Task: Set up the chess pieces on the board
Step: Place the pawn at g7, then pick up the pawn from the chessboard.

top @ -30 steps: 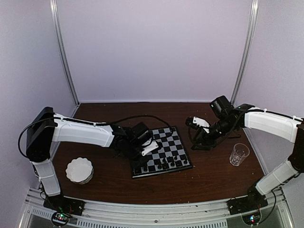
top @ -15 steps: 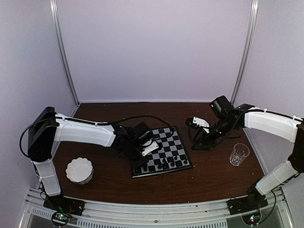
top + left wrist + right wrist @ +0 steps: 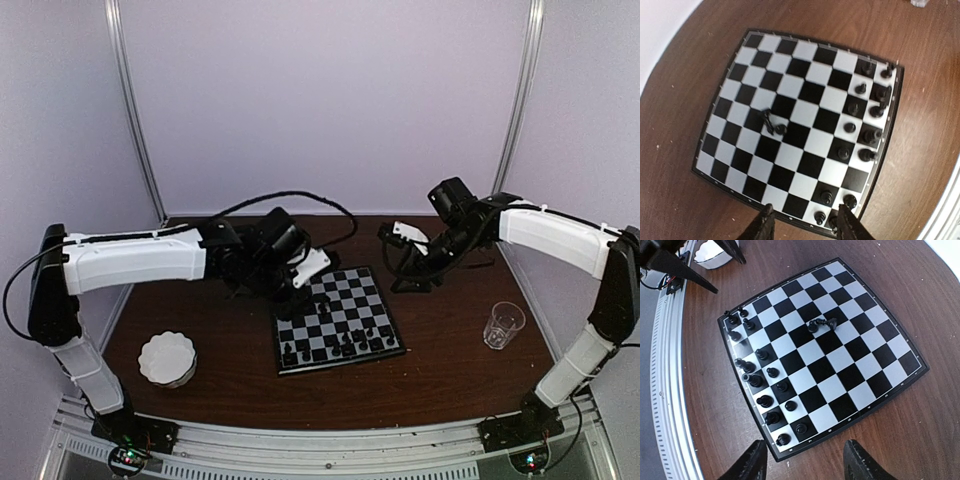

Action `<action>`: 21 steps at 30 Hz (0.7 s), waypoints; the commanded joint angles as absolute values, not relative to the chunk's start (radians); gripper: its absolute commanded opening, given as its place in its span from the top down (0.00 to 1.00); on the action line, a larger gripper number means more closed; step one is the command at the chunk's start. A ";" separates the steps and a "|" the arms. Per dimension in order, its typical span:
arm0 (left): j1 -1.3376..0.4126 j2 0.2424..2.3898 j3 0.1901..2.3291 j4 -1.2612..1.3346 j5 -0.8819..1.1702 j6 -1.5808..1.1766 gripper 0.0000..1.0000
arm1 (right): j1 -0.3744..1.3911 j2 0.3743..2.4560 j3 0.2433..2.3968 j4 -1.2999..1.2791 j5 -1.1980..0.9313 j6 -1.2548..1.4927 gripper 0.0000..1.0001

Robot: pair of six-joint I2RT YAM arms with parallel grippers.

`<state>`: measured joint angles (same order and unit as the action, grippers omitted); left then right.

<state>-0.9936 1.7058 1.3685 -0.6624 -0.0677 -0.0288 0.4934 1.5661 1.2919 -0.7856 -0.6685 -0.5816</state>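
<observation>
Chess pieces (image 3: 772, 372) sharper in wrist views

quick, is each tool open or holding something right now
left tool: open, holding nothing
right tool: open, holding nothing

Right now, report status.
Left gripper open, empty. Right gripper open, empty. Pieces in two rows at board's near edge; two stray mid-board, one looks tipped. Nothing in the way.
</observation>
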 commanded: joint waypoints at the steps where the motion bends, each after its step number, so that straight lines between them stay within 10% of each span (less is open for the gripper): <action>1: -0.881 1.674 1.458 -0.640 0.045 -0.106 0.56 | 0.520 1.657 1.398 -0.836 -0.645 -0.591 0.47; 21: -0.557 1.510 1.191 -0.350 0.210 -0.413 0.54 | 0.764 2.262 2.031 -1.008 -0.371 -0.563 0.59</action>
<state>-0.5591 1.5673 1.1912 -0.4103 0.1715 -0.3767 0.7643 2.2078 1.9480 -0.9485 -0.4194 -0.5793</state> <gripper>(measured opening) 0.460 0.414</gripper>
